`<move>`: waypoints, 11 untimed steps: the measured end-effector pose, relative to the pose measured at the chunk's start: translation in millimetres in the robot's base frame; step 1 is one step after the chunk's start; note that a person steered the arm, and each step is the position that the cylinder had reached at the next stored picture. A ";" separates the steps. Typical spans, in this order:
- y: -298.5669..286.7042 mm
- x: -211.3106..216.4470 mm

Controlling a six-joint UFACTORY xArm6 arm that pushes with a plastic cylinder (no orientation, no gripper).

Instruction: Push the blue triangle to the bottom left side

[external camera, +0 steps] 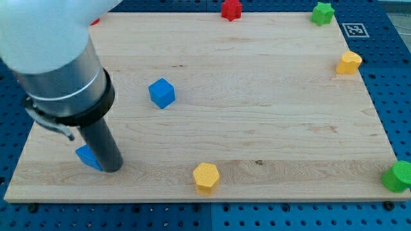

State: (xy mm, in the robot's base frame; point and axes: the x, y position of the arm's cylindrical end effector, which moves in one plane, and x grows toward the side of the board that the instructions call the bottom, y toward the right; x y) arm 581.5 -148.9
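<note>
Resting at the lower left of the frame, my tip (pixel 112 168) sits on the wooden counter (pixel 257 109), touching the right side of the blue triangle (pixel 87 156). The rod partly covers the triangle, so only its left portion shows; it seems to point toward the frame's left, but long axis cannot be told with the rod in front. The triangle lies near the counter's bottom left corner, close to the left edge and a little above the bottom edge. No jaws on this arm, just the dark rod under a grey and white cylinder body that fills the upper left of the frame, so there is no apart-or-together state to give.

No containers in view; all blocks lie loose on the counter. Blue cube (pixel 162 93) at left of centre, up and to the right of the tip, well apart from it. Yellow hexagonal block (pixel 206 177) at bottom centre, near the bottom edge. Red star-like block (pixel 231 9) at the top edge, centre. Green star-like block (pixel 322 13) at upper right corner. Yellow block (pixel 349 63) on the right edge, upper part; shape unclear. Green block (pixel 399 176) at lower right, partly off the counter's edge. Blue pegboard (pixel 392 77) surrounds the counter, with a black-and-white marker tag (pixel 354 29) at upper right.
</note>
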 end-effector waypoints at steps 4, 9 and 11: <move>43.9 -24.2; -29.5 -24.2; -68.9 -24.3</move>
State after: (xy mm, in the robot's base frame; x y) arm 557.2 -217.8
